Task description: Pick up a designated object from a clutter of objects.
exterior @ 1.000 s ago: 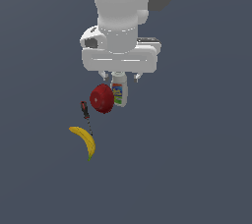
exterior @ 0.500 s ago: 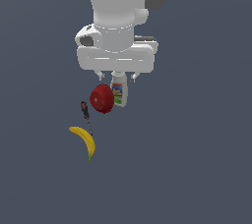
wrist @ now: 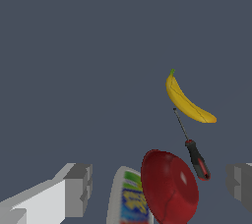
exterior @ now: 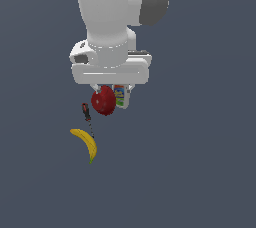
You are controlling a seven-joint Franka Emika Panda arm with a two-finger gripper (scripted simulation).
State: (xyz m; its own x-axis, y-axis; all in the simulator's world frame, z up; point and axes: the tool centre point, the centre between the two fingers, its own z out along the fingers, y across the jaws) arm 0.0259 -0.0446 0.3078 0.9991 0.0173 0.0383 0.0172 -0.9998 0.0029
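The curved yellow banana [exterior: 85, 143] with a green stem tip lies on the dark floor, nearest the camera in the exterior view; it also shows in the wrist view [wrist: 187, 101]. A thin red-and-black screwdriver [exterior: 87, 114] [wrist: 194, 154] lies beside it. Past that are a red bowl and a white bottle with a colourful label [exterior: 120, 96] [wrist: 129, 201]. My gripper [exterior: 112, 91] [wrist: 160, 186] is open and empty. It hovers over the red bowl and the bottle, away from the banana. Both grey fingertips [wrist: 78, 188] show, spread wide.
The floor [exterior: 200, 162] is a plain dark grey surface with no edges or other objects in view. My white arm [exterior: 115, 17] hides the ground behind the bottle in the exterior view.
My hand has moved lower and a little toward the exterior view's left, closer over the red bowl and bottle. The objects have not moved.
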